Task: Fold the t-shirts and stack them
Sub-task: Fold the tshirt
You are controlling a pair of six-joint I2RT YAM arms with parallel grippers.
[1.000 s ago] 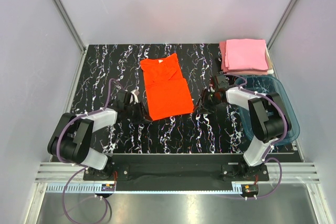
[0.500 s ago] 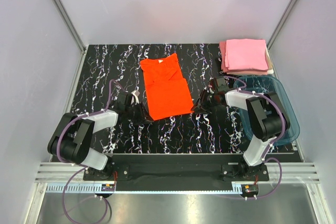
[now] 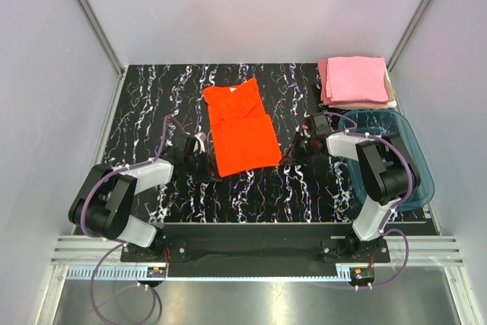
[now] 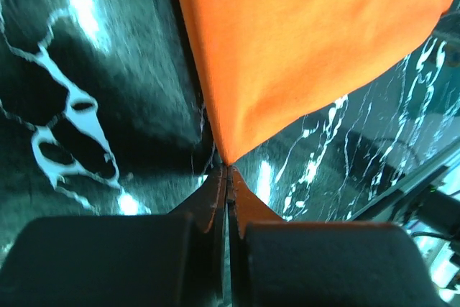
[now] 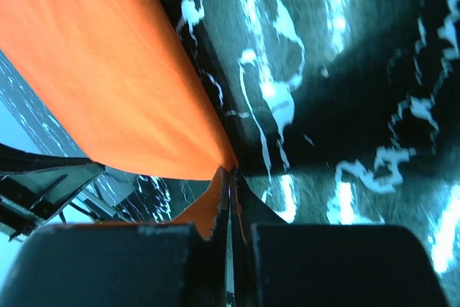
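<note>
The orange-red t-shirt (image 3: 241, 129) lies folded lengthwise in the middle of the black marbled table (image 3: 144, 97). My left gripper (image 3: 209, 172) is shut on its near left corner, with the cloth (image 4: 309, 41) running away from the fingertips (image 4: 215, 186). My right gripper (image 3: 285, 155) is shut on its near right corner, with the cloth (image 5: 108, 70) coming out of the closed fingertips (image 5: 219, 185). Folded light pink t-shirts (image 3: 356, 80) sit stacked at the far right corner.
A translucent teal plastic tub (image 3: 396, 159) stands at the right edge, beside and behind my right arm. Grey walls close in the table on three sides.
Both grippers have closed on the shirt's near corners. The near edge of the shirt looks unchanged.
</note>
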